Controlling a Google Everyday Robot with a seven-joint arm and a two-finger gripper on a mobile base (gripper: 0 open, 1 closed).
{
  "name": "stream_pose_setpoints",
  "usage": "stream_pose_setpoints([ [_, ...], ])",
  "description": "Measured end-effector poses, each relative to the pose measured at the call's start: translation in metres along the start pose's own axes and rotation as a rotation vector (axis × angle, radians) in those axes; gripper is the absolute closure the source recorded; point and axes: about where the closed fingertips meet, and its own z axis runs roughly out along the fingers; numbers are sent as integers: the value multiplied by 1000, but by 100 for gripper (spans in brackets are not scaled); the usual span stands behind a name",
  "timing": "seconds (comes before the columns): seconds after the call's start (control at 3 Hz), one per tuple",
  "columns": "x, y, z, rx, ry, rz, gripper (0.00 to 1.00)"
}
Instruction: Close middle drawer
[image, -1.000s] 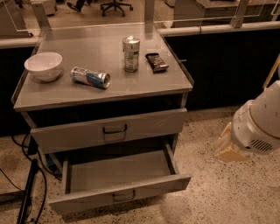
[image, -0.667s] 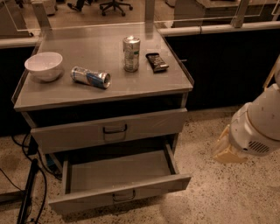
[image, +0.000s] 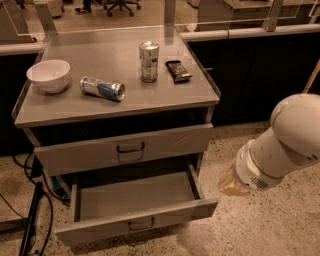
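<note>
Standing pulled far out under the taller drawer (image: 125, 148), the middle drawer (image: 135, 197) awaits a push; the gripper (image: 233, 183) hangs near its front corner, probably lining up for that, though whether open or closed I cannot tell.

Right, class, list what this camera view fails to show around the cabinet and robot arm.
Camera view:
1. gripper, right of the open middle drawer: mostly covered by the arm's white wrist; only a yellowish tip shows.
2. cabinet below the middle drawer: hidden by its pulled-out tray.
3. lying can: label print cannot be read.
4. dark packet beside the upright can: cannot be identified.
</note>
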Motion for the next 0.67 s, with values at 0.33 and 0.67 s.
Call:
stream_pose_setpoints([
  [0.33, -10, -6, 45, -44, -8, -2, 100],
  [0.67, -10, -6, 45, -44, -8, -2, 100],
])
